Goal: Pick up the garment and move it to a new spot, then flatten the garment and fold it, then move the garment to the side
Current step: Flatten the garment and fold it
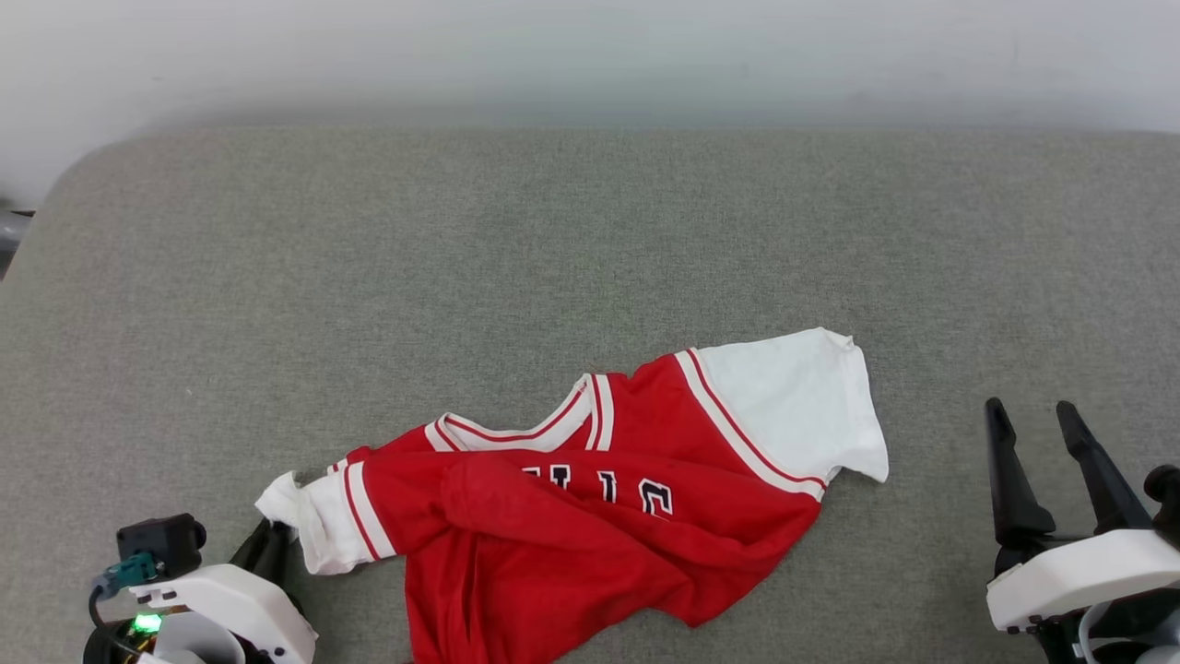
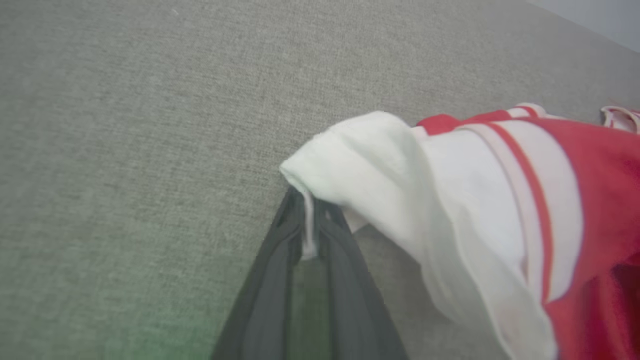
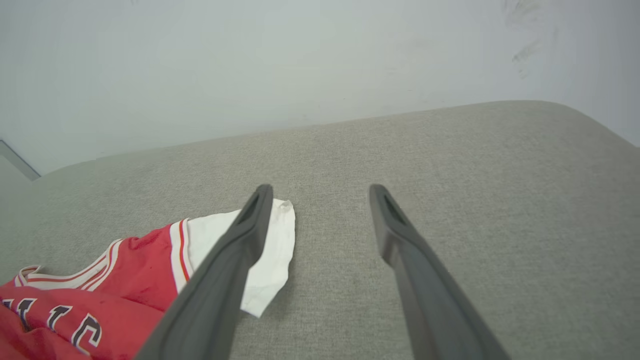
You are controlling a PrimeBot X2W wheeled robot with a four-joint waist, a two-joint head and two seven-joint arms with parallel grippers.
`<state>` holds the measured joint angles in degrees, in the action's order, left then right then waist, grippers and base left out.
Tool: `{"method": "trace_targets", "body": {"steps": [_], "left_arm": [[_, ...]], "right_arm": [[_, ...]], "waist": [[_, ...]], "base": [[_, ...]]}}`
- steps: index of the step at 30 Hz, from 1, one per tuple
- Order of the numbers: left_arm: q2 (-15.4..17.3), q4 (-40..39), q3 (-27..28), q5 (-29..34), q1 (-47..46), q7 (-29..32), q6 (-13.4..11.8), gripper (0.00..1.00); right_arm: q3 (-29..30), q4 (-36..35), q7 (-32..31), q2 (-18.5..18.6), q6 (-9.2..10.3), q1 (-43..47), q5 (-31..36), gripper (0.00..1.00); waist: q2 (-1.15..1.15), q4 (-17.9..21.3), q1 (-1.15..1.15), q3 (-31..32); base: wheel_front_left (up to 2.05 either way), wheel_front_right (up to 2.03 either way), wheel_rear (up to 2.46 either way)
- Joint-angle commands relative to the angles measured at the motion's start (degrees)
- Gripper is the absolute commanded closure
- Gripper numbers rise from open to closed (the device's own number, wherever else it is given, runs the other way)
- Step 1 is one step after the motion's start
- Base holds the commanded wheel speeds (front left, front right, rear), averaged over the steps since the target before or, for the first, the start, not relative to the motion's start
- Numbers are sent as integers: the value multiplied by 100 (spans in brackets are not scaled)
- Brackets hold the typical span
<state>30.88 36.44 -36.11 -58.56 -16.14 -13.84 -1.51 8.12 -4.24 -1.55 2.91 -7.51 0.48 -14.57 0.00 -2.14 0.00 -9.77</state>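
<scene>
The garment [image 1: 590, 516], a red jersey shirt with white sleeves and black letters, lies crumpled on the grey cushion [image 1: 590, 240] near the front edge. My left gripper [image 1: 269, 544] at the lower left is shut on the garment's left white sleeve; in the left wrist view the sleeve's hem [image 2: 350, 160] is pinched between the two dark fingers [image 2: 280, 250] of the left gripper [image 2: 307, 215]. My right gripper [image 1: 1031, 410] stands open at the lower right, apart from the other white sleeve [image 1: 802, 406]. The right gripper [image 3: 320, 192] holds nothing, with the garment [image 3: 100, 290] to its left.
The grey cushion stretches wide behind and to both sides of the garment. A pale wall [image 1: 590, 55] runs along its far edge. The cushion's rounded left corner [image 1: 83, 175] drops off at the upper left.
</scene>
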Motion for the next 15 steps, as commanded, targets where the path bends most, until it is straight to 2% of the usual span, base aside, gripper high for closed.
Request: {"method": "trace_targets", "body": {"steps": [1,5,11,15], "left_arm": [[-113,105,14,77,53,-21,35,0],[-144,24,361,352,-12,-132,-103,0],[-288,-867,1455,1264,352,-138,-383,0],[-428,-1441,2016,1834,646,-139,-460,0]], "right_arm": [[38,-50,-36,-5,4,-31,45,0],[84,-103,-91,-5,4,47,111,0],[151,-180,-191,-6,4,175,136,0],[189,-218,-249,-5,4,188,154,0]], "waist": [[0,-18,0,65],[0,-30,0,231],[0,-80,0,432],[0,-93,0,495]], "base": [[0,0,0],[0,0,0],[0,0,0],[0,0,0]]}}
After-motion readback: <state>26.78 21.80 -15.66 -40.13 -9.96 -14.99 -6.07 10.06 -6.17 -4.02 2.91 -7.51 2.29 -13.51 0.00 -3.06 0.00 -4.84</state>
